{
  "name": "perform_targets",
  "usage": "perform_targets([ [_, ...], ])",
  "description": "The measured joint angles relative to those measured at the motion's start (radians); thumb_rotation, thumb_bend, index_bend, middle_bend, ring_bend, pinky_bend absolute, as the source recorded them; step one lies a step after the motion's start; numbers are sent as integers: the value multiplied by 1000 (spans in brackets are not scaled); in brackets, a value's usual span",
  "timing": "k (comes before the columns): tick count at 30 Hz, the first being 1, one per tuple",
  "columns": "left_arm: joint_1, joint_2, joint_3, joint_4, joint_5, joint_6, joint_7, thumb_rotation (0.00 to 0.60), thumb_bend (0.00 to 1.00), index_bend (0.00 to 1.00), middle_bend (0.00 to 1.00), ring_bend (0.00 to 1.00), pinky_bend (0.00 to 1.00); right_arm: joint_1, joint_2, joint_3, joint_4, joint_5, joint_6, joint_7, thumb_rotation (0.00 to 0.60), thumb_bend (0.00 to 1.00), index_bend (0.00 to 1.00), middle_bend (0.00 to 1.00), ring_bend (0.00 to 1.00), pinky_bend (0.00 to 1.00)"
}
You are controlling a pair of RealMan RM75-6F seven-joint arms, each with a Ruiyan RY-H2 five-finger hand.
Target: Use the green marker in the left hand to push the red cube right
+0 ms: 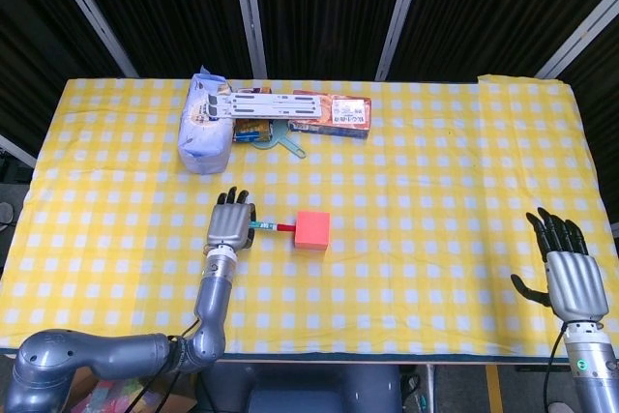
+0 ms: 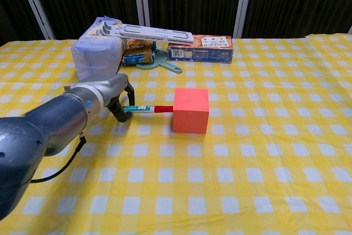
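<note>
The red cube (image 1: 311, 229) (image 2: 190, 109) sits on the yellow checked cloth near the table's middle. My left hand (image 1: 230, 224) (image 2: 113, 95) grips the green marker (image 1: 272, 226) (image 2: 147, 109), which lies level and points right. Its red cap touches the cube's left face. My right hand (image 1: 566, 273) hovers at the table's front right corner, fingers spread, holding nothing; the chest view does not show it.
At the back stand a blue-white bag (image 1: 203, 128) (image 2: 98, 52), a white perforated strip (image 1: 266, 103) (image 2: 151, 31) lying across it, an orange box (image 1: 340, 113) (image 2: 200, 48), a small can (image 2: 137, 54) and a green tool (image 1: 285, 143) (image 2: 165, 64).
</note>
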Motion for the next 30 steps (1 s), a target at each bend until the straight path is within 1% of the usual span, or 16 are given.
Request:
perform_targets([
  [8, -65, -61, -30, 40, -21, -10, 38, 600, 530, 562, 116, 0, 107, 0, 2, 1, -1, 2, -2, 5, 600, 303, 0, 0, 0, 0],
  [14, -96, -86, -46, 45, -37, 0, 70, 600, 530, 562, 116, 0, 107, -1, 3, 0, 0, -1, 0, 7, 600, 303, 0, 0, 0, 0],
  [18, -92, -76, -42, 26, -46, 18, 83, 600, 530, 562, 116, 0, 107, -2, 3, -1, 0, -2, 1, 8, 600, 303, 0, 0, 0, 0],
  [24, -64, -30, -28, -14, -55, 40, 90, 600, 530, 562, 117, 0, 107, -1, 1, -2, -2, -3, 1, 1, 600, 303, 0, 0, 0, 0],
  [30, -59, -19, -30, -24, -56, 29, 74, 600, 535, 563, 118, 0, 107, -2, 0, -2, -3, -2, 2, -4, 600, 303, 0, 0, 0, 0],
])
